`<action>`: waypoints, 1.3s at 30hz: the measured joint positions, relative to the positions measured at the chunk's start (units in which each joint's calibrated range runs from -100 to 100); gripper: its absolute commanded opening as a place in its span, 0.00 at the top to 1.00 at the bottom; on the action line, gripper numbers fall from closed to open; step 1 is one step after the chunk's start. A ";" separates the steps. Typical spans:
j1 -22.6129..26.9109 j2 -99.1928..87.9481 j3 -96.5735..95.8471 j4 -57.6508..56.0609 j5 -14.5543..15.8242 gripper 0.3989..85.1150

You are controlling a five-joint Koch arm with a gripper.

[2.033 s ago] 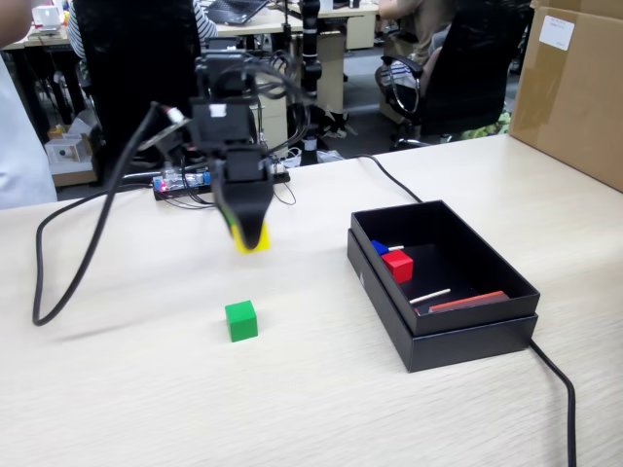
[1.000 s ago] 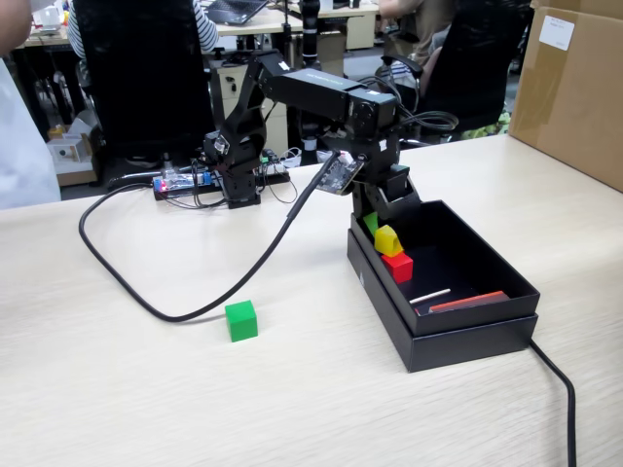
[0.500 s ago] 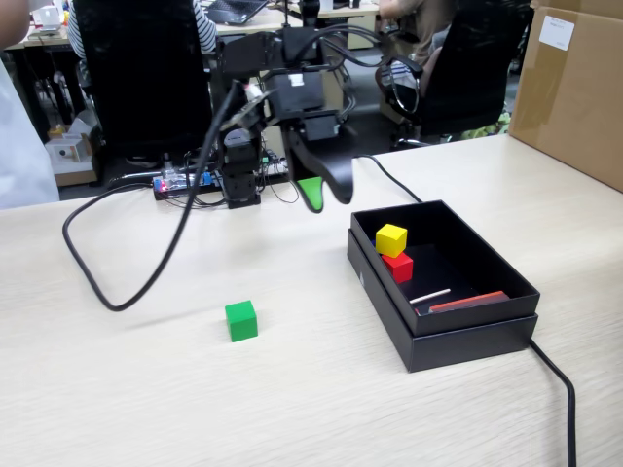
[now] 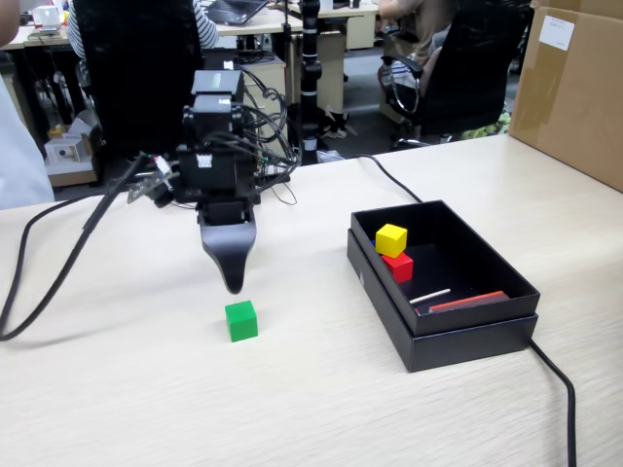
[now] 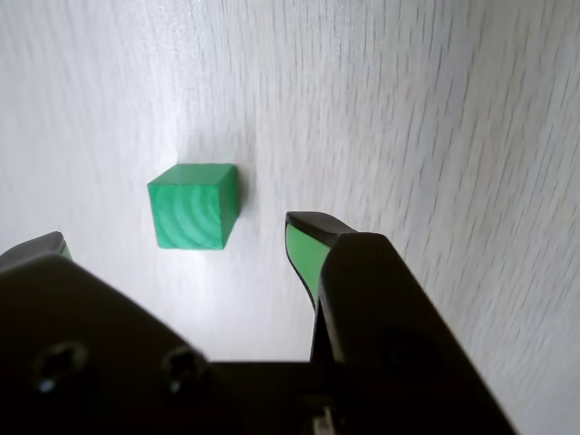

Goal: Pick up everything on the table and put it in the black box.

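one green cube [image 5: 193, 205] lies below the spread gripper [image 5: 172, 237].

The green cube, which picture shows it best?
The wrist view: the green cube fills only a small part of it, close enough to see its wood grain, just ahead of the open gripper. The fixed view shows it small on the table, below the gripper.

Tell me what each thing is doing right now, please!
gripper: open, empty, above the table near the green cube.
green cube: lying free on the table.
yellow cube: in the black box, sitting on the red cube.
red cube: in the box, under the yellow one.
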 measured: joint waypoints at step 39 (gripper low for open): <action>14.46 -16.44 6.39 0.00 4.35 0.97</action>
